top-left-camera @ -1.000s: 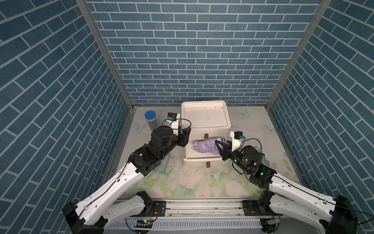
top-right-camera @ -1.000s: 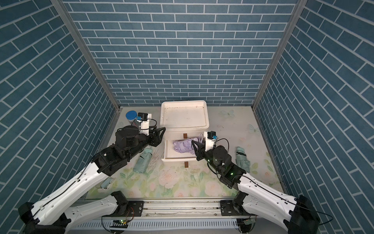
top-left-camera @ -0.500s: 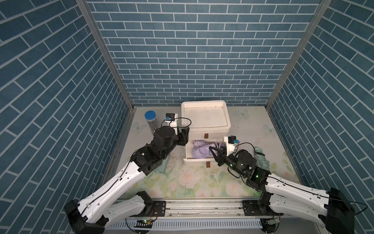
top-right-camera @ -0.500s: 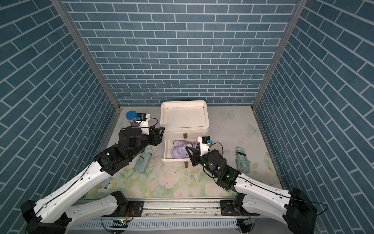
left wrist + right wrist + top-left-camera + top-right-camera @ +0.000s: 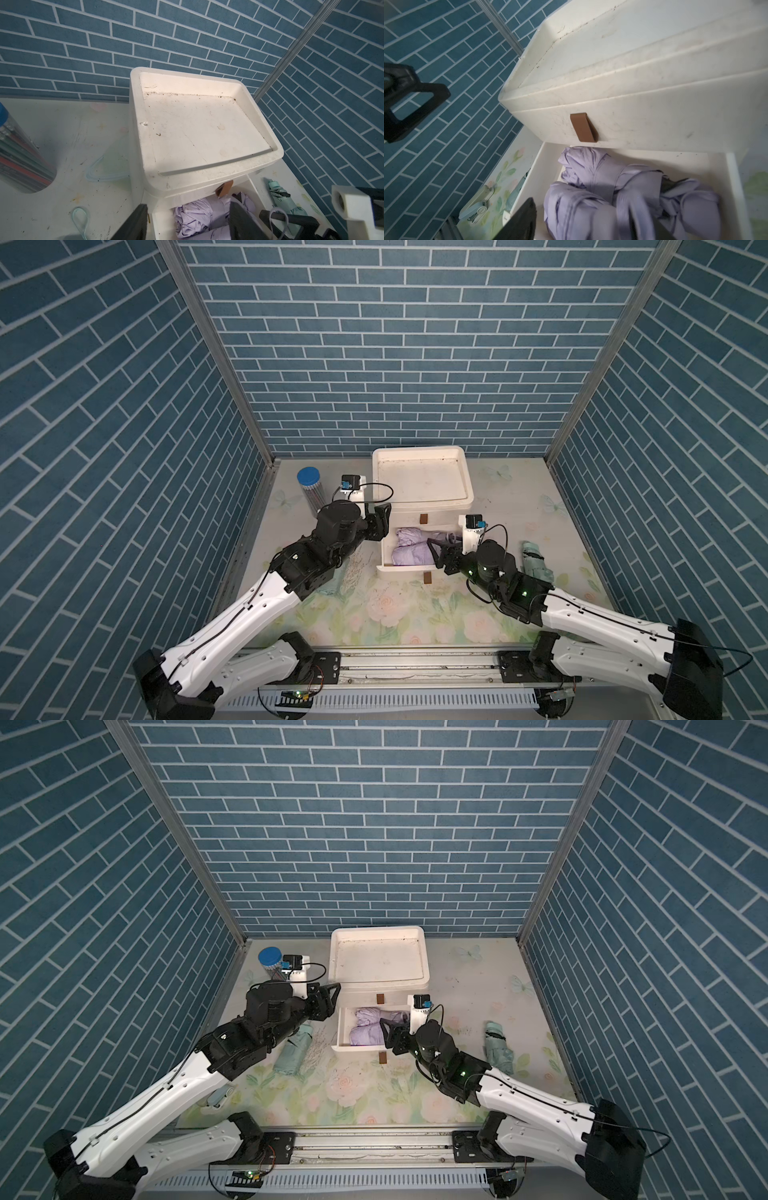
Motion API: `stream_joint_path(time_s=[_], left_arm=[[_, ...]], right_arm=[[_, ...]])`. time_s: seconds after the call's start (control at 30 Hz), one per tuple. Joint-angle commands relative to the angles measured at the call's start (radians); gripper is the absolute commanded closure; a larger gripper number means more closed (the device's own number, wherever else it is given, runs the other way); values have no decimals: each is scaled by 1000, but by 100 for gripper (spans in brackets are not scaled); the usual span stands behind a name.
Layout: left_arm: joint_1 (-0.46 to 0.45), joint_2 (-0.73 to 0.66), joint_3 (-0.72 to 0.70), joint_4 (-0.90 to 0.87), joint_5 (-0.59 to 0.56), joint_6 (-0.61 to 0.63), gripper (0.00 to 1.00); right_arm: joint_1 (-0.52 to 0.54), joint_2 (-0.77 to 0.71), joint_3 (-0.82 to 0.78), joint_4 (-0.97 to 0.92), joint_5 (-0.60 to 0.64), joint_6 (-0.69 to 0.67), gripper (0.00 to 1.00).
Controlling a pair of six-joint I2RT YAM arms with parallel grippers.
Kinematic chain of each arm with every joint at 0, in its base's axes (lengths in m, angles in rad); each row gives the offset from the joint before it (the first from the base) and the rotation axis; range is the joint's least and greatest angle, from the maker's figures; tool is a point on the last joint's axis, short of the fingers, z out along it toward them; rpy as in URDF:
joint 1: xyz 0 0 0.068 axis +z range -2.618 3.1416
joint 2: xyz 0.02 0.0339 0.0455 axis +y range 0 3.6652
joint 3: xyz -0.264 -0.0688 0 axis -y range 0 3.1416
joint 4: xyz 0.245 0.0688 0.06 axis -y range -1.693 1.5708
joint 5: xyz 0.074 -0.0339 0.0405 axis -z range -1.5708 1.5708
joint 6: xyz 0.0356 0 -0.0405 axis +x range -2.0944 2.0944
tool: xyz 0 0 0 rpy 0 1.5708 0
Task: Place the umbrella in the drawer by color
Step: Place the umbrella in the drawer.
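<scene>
Letting go looks like the step here. The right end effector (image 5: 435, 553) hangs over the 3 o'clock end of the open drawer (image 5: 403, 571), jaws spread wide, nothing pinched, lilac fabric right beneath. Both lilac umbrellas (image 5: 409, 558) lie side by side inside, filling it.

To do this well, I'd rise straight up before swinging away. Loose folds and a wrist strap (image 5: 452, 537) sit close to those jaws, and a snag could drag an umbrella over the rim. It's also worth checking that nothing rides above the drawer wall, or closing may jam.

A mint umbrella (image 5: 536, 562) lies on the desk (image 5: 415, 614) at the drawer's 3 o'clock. A second mint umbrella (image 5: 296, 1048) lies at its 8 o'clock, partly under the left arm (image 5: 249, 1048). Both likely belong in the upper drawer (image 5: 407, 514), which is shut for now.

On pose, the right forearm (image 5: 582, 614) stretches low from 5 o'clock. The left arm reaches in from 7 o'clock with its elbow bent. The left end effector (image 5: 384, 522) is open and empty beside the cabinet (image 5: 422, 501) at its 9 o'clock side, and I can't see it touching anything.
</scene>
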Motion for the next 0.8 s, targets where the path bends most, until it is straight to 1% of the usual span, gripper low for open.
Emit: stream_joint_path(time_s=[0.0,0.03,0.13,0.2,0.3,0.4,0.43,0.5,0.6,0.77], left_arm=[[1,21,24,10,16,3,32],[1,24,26,8,11,3,31],[1,31,30,6,-11,1,31],[2,37,39,-4,-24,1,32],[4,35,43,-11,-75,-2,32],[12,40,45,-26,-145,-6,29],[24,49,53,-37,-144,-8,28],[48,68,71,-59,-124,-8,27],[98,97,99,-79,-51,3,27],[177,140,143,-103,-41,-3,24]], right_arm=[[4,-2,101,-215,105,-11,26],[4,3,125,-246,109,-18,23],[3,11,163,-311,112,-26,22],[4,10,166,-322,93,-26,26],[29,1,151,-310,62,-23,30],[89,-2,128,-300,63,-18,31],[115,0,119,-297,66,-13,32],[162,10,104,-285,71,11,32],[249,37,87,-264,86,41,33],[379,88,71,-316,162,126,33]])
